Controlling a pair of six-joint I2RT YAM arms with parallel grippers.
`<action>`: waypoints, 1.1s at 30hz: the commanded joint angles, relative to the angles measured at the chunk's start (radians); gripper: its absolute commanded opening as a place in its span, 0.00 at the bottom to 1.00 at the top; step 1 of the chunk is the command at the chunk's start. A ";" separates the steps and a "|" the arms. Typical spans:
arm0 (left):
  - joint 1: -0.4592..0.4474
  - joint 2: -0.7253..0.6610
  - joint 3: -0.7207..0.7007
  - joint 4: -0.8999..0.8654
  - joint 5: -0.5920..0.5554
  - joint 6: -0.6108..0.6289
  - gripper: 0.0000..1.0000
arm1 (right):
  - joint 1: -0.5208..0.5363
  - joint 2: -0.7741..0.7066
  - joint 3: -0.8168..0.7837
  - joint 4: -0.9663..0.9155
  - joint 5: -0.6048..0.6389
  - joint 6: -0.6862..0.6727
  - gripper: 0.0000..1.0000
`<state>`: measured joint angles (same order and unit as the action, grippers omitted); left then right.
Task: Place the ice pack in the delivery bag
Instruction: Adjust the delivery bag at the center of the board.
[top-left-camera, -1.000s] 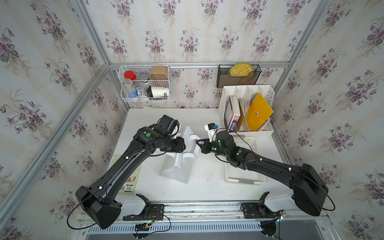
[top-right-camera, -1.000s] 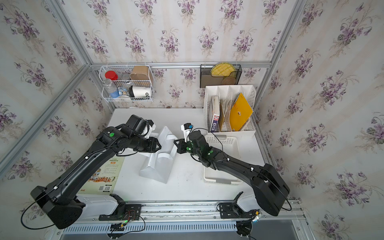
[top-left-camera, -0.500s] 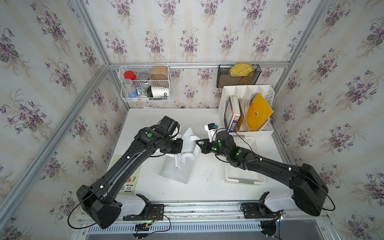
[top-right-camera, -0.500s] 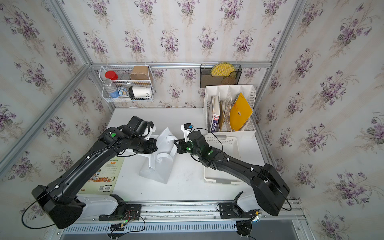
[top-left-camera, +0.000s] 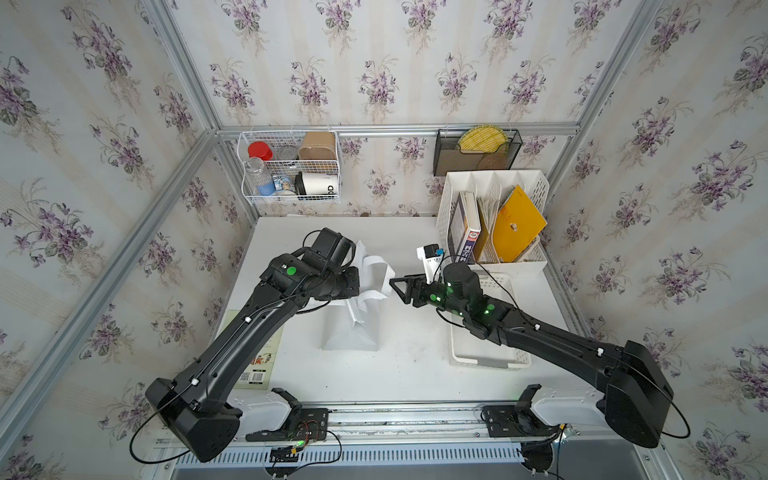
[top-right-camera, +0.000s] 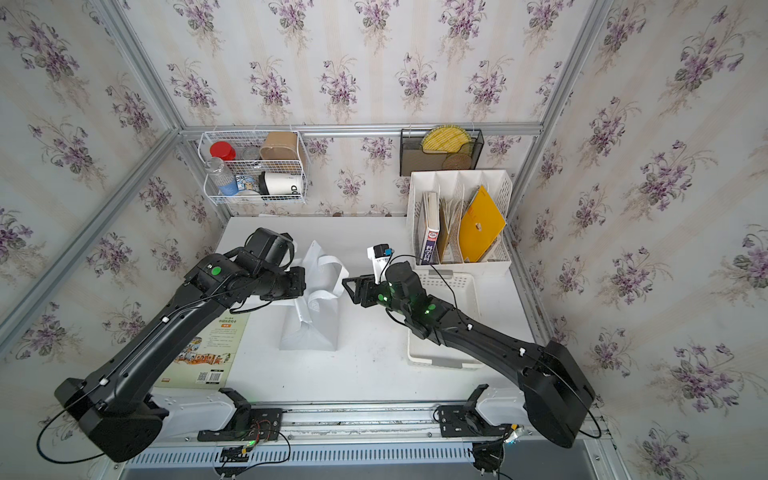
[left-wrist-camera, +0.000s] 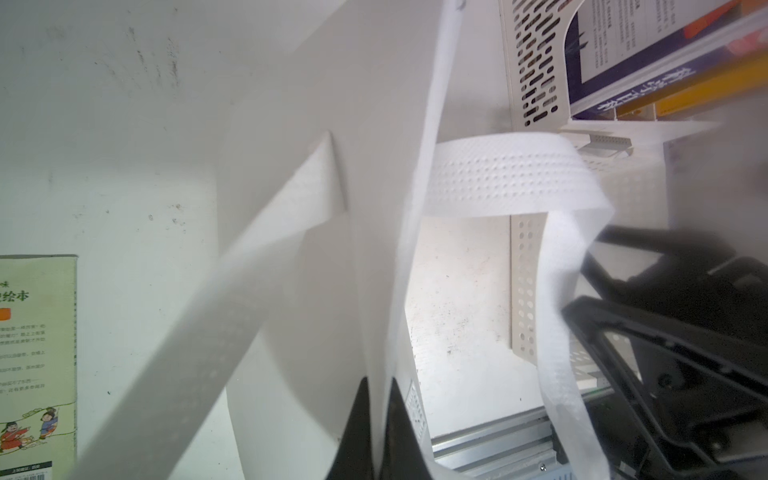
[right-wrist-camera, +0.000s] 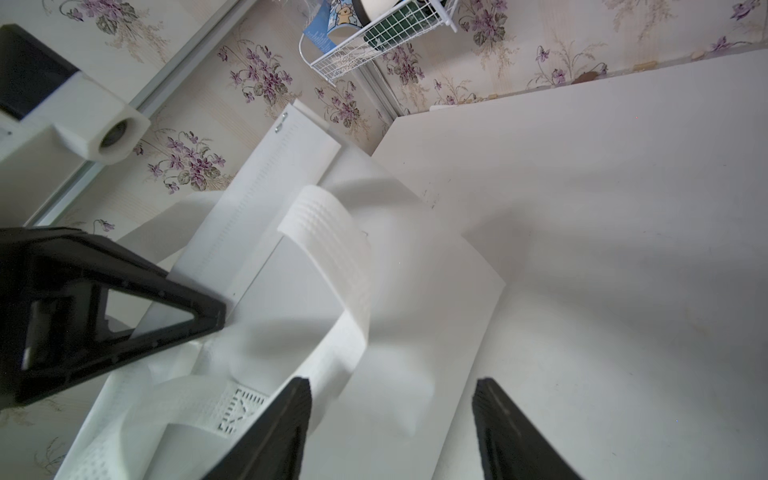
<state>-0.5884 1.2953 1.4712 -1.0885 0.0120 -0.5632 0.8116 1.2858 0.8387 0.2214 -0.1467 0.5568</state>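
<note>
Nearest, in front and to the left of the delivery bag (top-left-camera: 353, 328): picture book (top-right-camera: 208, 353), flat on the table (top-left-camera: 395, 374), untouched. In front and to the right of the bag: low perforated tray (top-left-camera: 486, 362), partly covered by the right arm; contents there not visible.

Mid-table: the bag itself, standing upright, top crumpled and folded narrow, mouth not spread, no foil lining showing. At the bag's upper left edge, left gripper (left-wrist-camera: 379, 419), fingers together and pinching one thin white wall of the bag, plain in the left wrist view. Loose above the top, strap handles (left-wrist-camera: 511, 178). Just right of the bag's top, right gripper (right-wrist-camera: 390, 390), jaws apart, clamping nothing; one finger close beside a strap, contact impossible to tell.

No ice pack found in any view. Not in either gripper, not seen inside the bag; possibly in the tray under the right arm, but cannot tell.

Beyond the bag to the right: white file rack (top-left-camera: 536, 187) with books and a yellow folder. Beyond to the left, on the back wall: wire basket (top-left-camera: 245, 166) with cups and bottles.

Looks early. Done, seemingly: bag gripped on one side. Left: spread the mouth, find and pick up the pack, lower it in, release.
</note>
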 joint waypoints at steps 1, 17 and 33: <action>0.012 0.009 0.025 0.091 -0.047 -0.035 0.00 | 0.000 -0.048 -0.012 -0.006 0.022 -0.005 0.70; 0.056 0.112 -0.009 0.157 -0.006 0.001 0.00 | 0.000 -0.375 -0.116 -0.193 0.169 -0.006 0.73; 0.102 0.046 -0.045 0.186 0.110 0.023 0.21 | -0.001 -0.498 -0.212 -0.262 0.216 0.031 0.73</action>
<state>-0.4866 1.3594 1.3933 -0.8967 0.0933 -0.5640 0.8116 0.7948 0.6212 -0.0296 0.0570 0.5766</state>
